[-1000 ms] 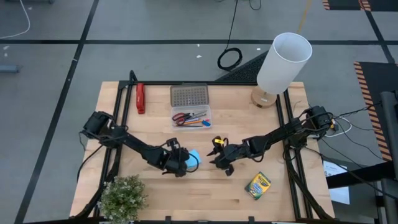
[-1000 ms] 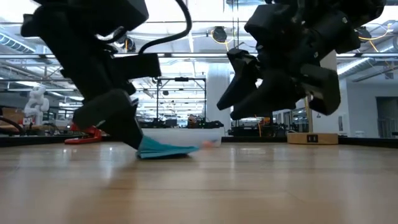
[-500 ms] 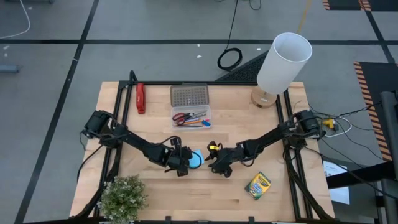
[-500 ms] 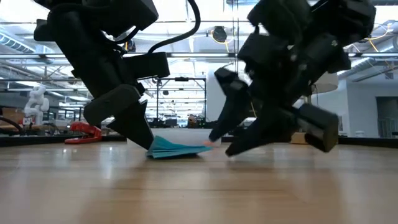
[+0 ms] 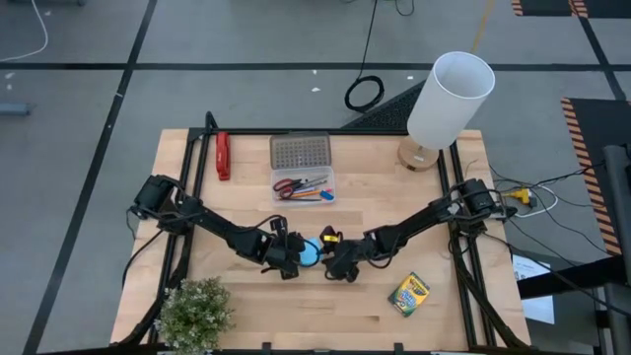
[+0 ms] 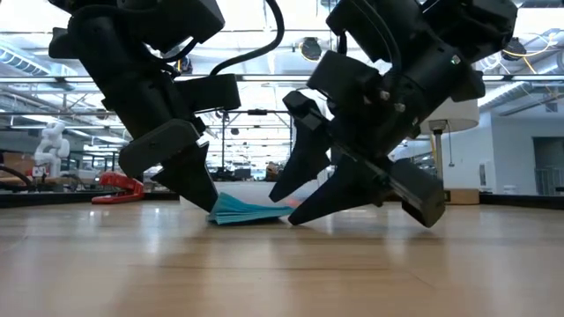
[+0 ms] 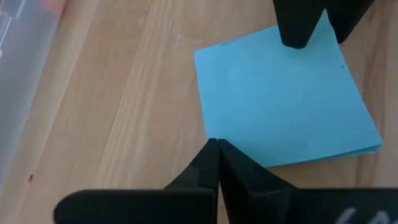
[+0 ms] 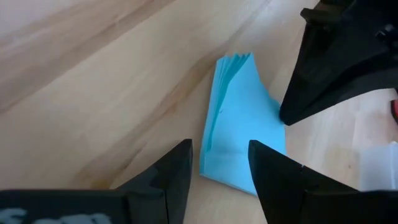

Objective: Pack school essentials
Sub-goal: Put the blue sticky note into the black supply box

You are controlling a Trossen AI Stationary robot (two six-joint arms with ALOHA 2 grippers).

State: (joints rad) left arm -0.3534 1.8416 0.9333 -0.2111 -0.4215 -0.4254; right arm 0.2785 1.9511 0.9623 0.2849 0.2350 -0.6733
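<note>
The right gripper [image 5: 333,269], its fingers spread apart, has been lowered toward the table [image 5: 434,316] within the last second and is now set just beside the blue note pad [image 5: 310,251], opposite the left gripper [image 5: 293,259]. The left gripper's fingers are pressed together, their tips against the pad's near edge. The pad lies flat, below the clear tray [image 5: 304,184], so a pickup seems imminent.

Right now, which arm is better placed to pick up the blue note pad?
Right, probably. The right gripper is open with its fingers straddling the edge of the blue note pad. The left gripper is shut, its tips pressed against the pad's opposite edge, seemingly bracing it rather than grasping.
</note>
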